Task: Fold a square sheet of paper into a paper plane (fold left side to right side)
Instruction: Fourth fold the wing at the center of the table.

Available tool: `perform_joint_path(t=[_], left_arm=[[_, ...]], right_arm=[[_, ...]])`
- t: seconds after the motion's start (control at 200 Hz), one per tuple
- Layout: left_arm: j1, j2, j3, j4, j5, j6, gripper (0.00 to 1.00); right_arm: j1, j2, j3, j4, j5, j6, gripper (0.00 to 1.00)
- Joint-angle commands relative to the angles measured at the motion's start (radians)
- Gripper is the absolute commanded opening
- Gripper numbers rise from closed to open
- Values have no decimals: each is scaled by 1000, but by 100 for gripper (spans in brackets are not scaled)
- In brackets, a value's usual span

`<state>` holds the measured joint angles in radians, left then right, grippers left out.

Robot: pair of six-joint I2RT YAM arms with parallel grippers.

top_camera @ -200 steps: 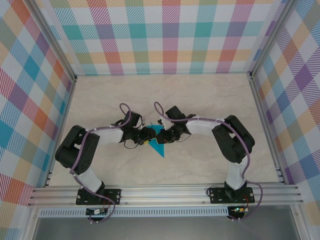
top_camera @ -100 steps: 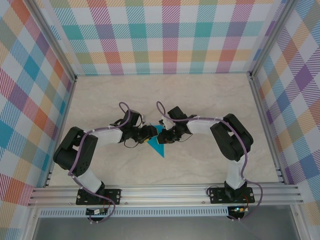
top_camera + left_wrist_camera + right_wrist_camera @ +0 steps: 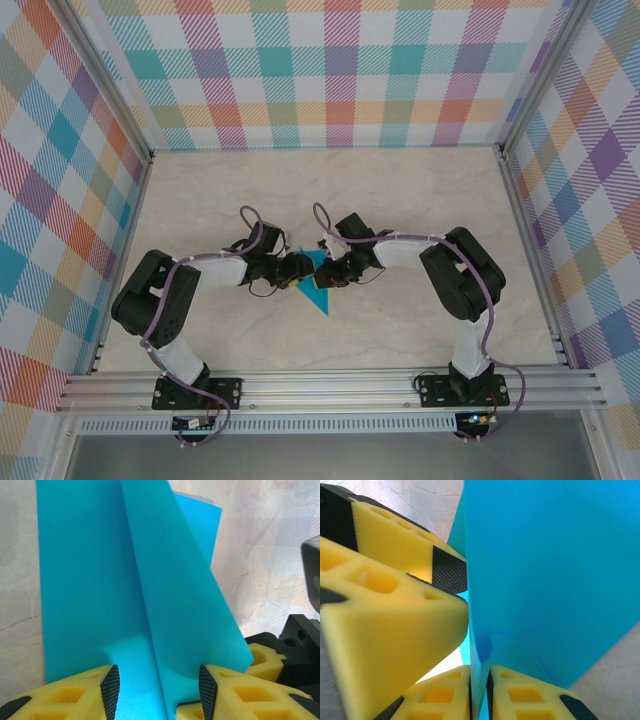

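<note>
Since one second ago, both arms are moving only a little: the right gripper (image 3: 330, 272) is staying almost in place, and the left elbow is shifting a bit. The partly folded sheet of paper (image 3: 319, 293) is lying in the middle of the table (image 3: 420, 200), between the two grippers, with one flap standing up. The right gripper is pinching the edge of this flap between closed jaws. The left gripper (image 3: 158, 689) is holding its jaws about half apart, straddling the crease without squeezing it. I am judging the paper to be very light, thin, and easy to crumple or let slip. It is better to take it gently at an edge or corner, while pressing close to the crease.
</note>
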<state>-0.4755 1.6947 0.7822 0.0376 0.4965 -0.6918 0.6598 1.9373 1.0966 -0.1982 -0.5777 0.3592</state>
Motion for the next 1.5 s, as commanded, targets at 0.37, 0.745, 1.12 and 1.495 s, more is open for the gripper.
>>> perform_joint_path(t=[0.37, 0.745, 1.12, 1.495], left_arm=[[-13, 48, 39, -94, -60, 42, 50], [-23, 66, 58, -160, -108, 58, 49], [-23, 72, 66, -176, -116, 56, 49], [-23, 70, 69, -179, -113, 58, 49]], right_arm=[[-9, 30, 2, 15, -35, 1, 18], [-13, 30, 7, 13, -40, 0, 21], [-22, -41, -21, 35, -42, 3, 33], [-100, -162, -95, 76, -84, 27, 41]])
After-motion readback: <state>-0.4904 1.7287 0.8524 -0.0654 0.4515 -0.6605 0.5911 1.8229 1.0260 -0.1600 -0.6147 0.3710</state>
